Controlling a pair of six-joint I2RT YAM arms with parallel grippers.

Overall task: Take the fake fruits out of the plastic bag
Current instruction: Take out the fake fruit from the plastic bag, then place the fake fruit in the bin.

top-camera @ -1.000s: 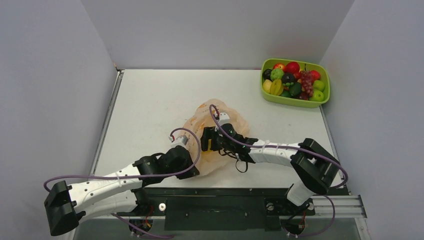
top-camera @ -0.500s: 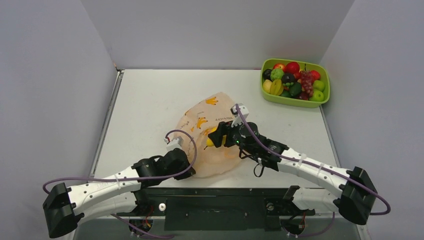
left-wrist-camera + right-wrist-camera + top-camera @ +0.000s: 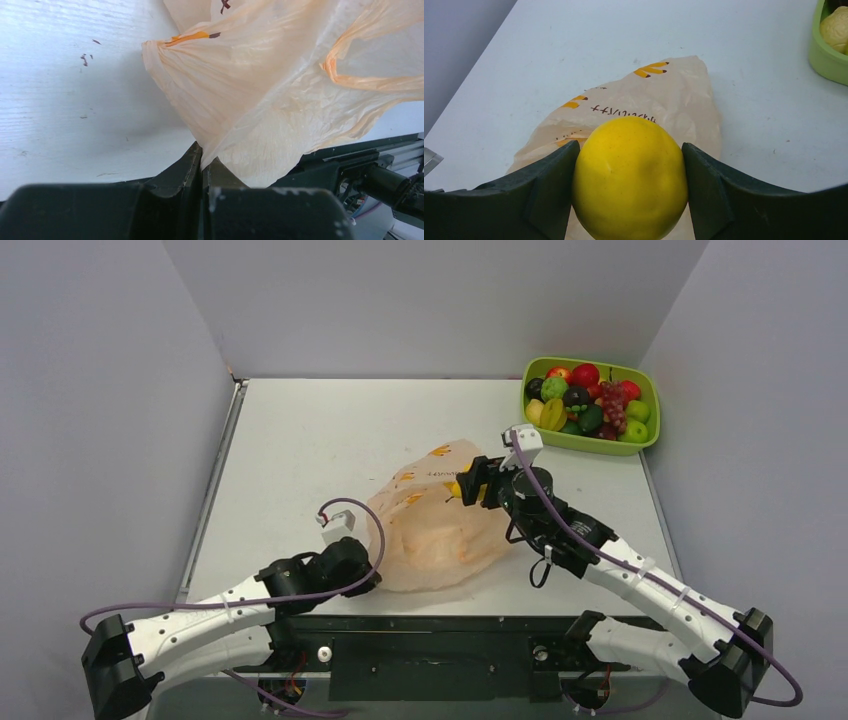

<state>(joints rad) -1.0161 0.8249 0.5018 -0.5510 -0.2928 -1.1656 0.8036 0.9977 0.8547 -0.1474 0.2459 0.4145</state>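
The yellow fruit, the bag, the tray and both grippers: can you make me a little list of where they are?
yellow fruit: gripped by right gripper, outside the bag
left gripper: shut on plastic bag, at its near edge
plastic bag: crumpled on the table
green tray: far right corner, full of fruits

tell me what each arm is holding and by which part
Right jaws clamp a yellow fake fruit across its middle. Left jaws pinch the plastic bag at a bunched fold near its edge.
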